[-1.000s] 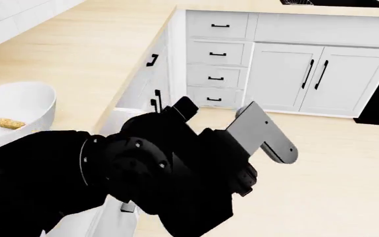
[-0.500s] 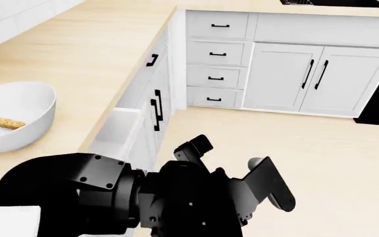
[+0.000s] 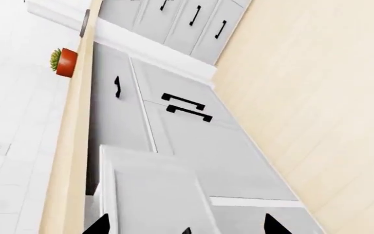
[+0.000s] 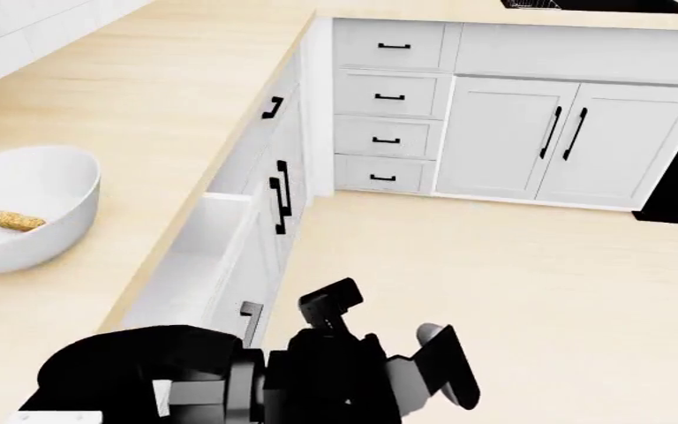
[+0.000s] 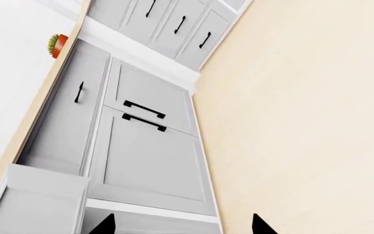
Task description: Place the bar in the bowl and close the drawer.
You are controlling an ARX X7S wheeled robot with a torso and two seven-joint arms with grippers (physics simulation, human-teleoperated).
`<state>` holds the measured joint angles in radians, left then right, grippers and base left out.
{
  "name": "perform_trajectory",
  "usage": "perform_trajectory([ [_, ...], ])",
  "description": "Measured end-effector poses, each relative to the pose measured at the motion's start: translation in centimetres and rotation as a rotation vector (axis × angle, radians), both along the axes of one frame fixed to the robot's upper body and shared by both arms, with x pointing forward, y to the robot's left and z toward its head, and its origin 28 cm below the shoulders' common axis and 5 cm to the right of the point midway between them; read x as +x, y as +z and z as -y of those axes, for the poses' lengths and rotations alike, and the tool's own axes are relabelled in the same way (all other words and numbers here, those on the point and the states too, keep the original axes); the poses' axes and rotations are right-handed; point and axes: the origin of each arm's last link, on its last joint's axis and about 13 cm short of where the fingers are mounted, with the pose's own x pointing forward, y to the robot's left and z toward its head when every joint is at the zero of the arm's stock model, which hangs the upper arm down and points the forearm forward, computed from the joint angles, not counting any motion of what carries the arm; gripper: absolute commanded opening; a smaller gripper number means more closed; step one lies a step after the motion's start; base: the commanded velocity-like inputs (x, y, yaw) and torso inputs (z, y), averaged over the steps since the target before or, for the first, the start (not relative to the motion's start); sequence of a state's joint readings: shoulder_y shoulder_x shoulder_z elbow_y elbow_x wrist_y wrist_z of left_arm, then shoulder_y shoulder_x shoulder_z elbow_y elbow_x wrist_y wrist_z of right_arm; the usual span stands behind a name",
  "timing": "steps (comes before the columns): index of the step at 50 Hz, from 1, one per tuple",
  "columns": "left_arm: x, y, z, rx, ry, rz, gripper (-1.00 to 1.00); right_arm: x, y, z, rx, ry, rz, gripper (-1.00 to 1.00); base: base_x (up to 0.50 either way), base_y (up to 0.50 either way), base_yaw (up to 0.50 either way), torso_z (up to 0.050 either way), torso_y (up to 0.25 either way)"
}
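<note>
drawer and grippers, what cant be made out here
- Drawer interior, head view: near end hidden behind the black arm.
- Left gripper, left wrist view: only the fingertips show at the frame edge.
- Right gripper, right wrist view: likewise cut off.
- Plant pot: too small to detail.

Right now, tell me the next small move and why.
Probably bring the left gripper up against the front of the drawer and push it in. The bar already lies in the bowl, so only the closing is left. The drawer stands pulled out from the cabinet run, its white interior showing, and the gripper hangs beside its black handle without touching it.
</note>
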<state>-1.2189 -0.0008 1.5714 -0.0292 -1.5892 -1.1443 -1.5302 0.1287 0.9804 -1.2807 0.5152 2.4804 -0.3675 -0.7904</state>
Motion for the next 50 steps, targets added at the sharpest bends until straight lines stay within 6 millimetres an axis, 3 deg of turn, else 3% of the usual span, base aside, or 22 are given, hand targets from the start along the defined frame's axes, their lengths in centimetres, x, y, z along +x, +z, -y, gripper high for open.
perform_trajectory([
  [17,0.0,-2.9,-0.7,0.087,0.007,-0.065,1.0,-0.3,-0.2,-0.1,0.005,0.0,-0.002,1.0,0.0,0.0,0.0,0.0,0.0],
  [50,1.1,-5.6,-2.0,0.176,0.115,-0.223,1.0,-0.8,-0.5,-0.2,0.005,-0.002,-0.004,1.0,0.0,0.0,0.0,0.0,0.0],
])
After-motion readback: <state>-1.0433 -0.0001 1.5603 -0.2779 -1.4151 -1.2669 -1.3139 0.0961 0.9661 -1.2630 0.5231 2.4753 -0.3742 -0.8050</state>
